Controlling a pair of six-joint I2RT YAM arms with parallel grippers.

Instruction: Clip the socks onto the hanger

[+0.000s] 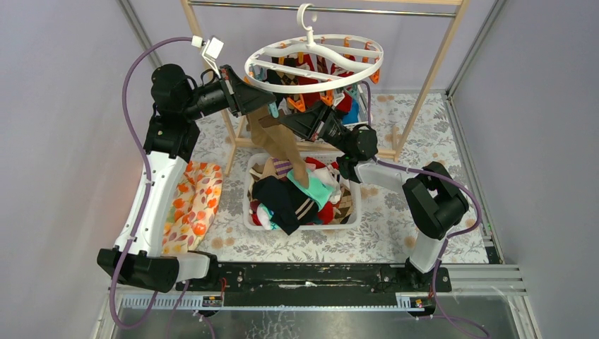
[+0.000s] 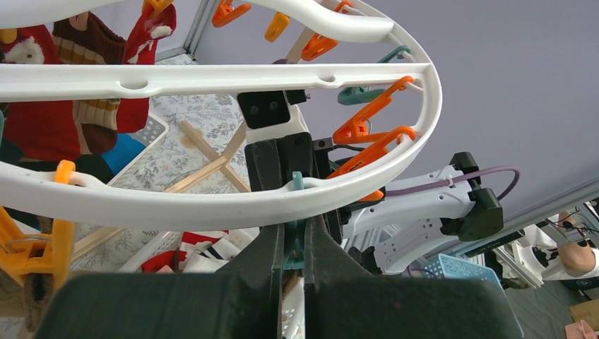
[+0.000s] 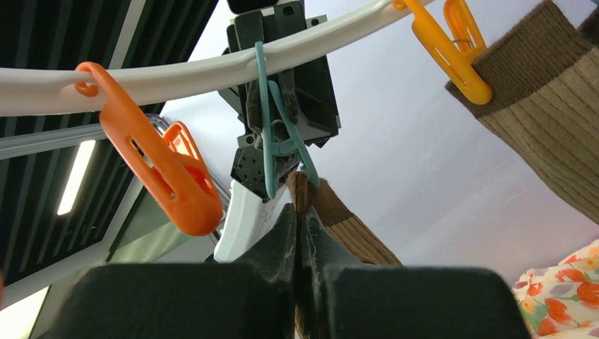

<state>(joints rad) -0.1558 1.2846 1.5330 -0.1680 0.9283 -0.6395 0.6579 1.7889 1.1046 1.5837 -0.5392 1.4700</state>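
Note:
The round white hanger (image 1: 314, 62) hangs by its hook from the rail, with orange and teal clips under its ring. My left gripper (image 1: 260, 99) is just below the ring's near-left rim (image 2: 212, 199), shut on a teal clip (image 2: 295, 236). My right gripper (image 1: 284, 121) is close beneath it, shut on the cuff of a long tan sock (image 3: 332, 212). That sock (image 1: 286, 152) trails down into the basket. In the right wrist view the teal clip (image 3: 272, 138) hangs right above the cuff, its tips at the cuff's top edge. More socks (image 1: 297, 194) fill the basket.
A white lattice basket (image 1: 353, 206) stands mid-table. A floral cushion (image 1: 194, 205) lies to its left. The wooden rail frame (image 1: 424, 85) stands behind. Red and brown socks (image 2: 42, 120) hang clipped on the hanger; a yellow-orange clip (image 3: 452, 46) holds a brown sock (image 3: 544, 113).

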